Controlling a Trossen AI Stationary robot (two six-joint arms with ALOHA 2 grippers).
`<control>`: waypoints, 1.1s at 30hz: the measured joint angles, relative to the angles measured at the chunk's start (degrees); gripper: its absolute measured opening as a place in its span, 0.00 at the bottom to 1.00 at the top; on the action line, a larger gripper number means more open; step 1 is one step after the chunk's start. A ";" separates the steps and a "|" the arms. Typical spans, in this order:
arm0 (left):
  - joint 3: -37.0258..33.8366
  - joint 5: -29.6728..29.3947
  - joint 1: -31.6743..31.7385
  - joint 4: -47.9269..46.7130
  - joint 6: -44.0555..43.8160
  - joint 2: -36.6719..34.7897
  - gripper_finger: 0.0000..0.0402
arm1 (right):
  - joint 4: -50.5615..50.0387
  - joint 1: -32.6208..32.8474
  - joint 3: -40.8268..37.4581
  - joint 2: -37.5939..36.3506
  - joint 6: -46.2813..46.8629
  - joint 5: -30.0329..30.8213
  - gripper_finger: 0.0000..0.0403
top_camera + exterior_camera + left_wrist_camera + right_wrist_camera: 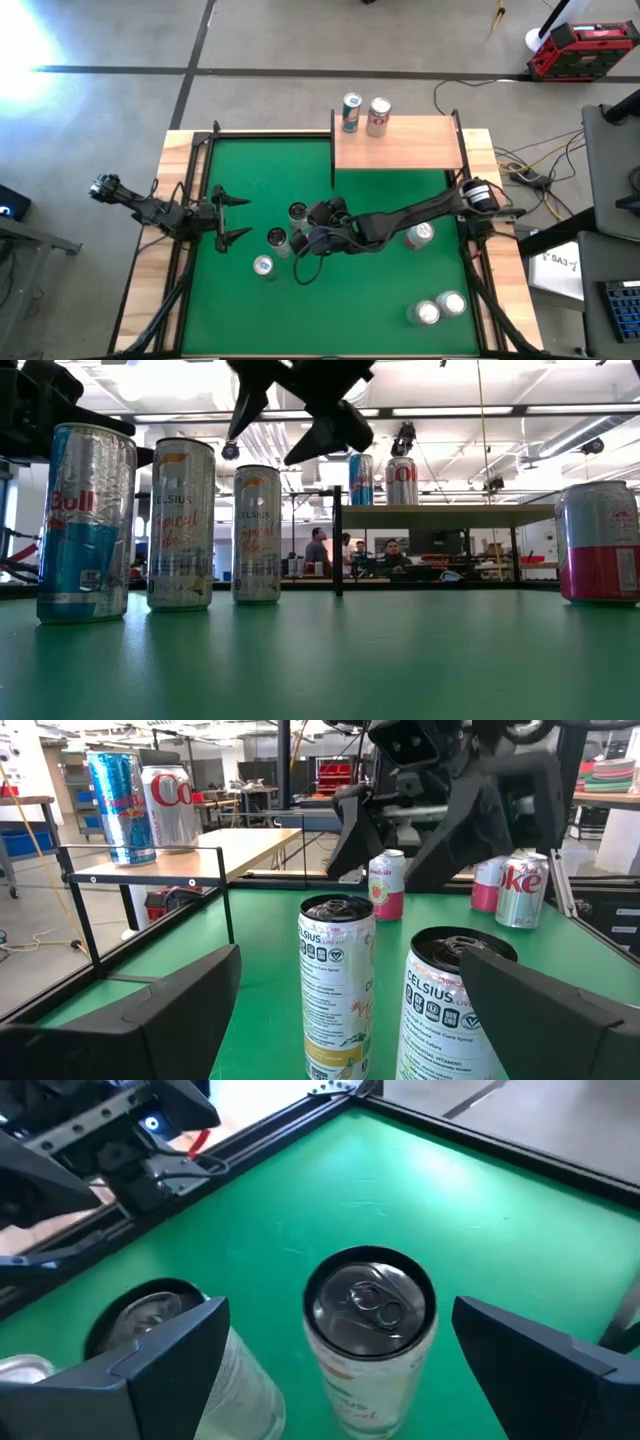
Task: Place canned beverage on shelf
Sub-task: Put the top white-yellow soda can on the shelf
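Two cans [364,116] are already standing on the shelf [400,145], side by side at its far edge near the far left corner: a blue-and-silver one and a red-and-white one. The shelf itself is sitting over the far right part of the table [380,310]. Six more cans are waiting on the green felt. Three are clustered near the table's middle: a Celsius can [298,212] farthest back, a second Celsius [277,238] just in front of it, and a Red Bull [263,266] nearest the front edge. A red-based can [419,234] is standing toward the right edge, and a pair [438,308] is sitting near the front right corner. The right gripper [335,1345] is reaching across the middle of the table and hovering above the rearmost Celsius; its fingers are standing wide on either side of the can's top, not touching it, and it is holding nothing. The left gripper [236,218] is waiting near the left edge, its fingers also spread wide and empty, pointing toward the cluster. So the work appears to be partly done: two placed, six left, with the next pick looking about to begin; descending, closing, lifting and carrying to the shelf all seem to remain for this can.
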 joint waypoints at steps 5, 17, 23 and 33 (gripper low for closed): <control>0.00 0.01 0.00 -0.03 0.01 0.02 0.90 | 2.92 -0.74 0.00 2.09 -0.14 0.30 0.93; 0.00 0.03 0.00 -0.02 0.01 0.02 0.90 | 6.39 -1.13 0.00 3.90 -0.81 2.21 0.93; 0.00 0.03 0.00 -0.01 0.01 0.02 0.90 | 6.01 -1.13 0.00 3.90 -0.47 5.07 0.93; 0.00 0.03 0.00 0.00 0.01 0.02 0.90 | 3.77 -1.13 -0.02 3.97 0.22 7.57 0.93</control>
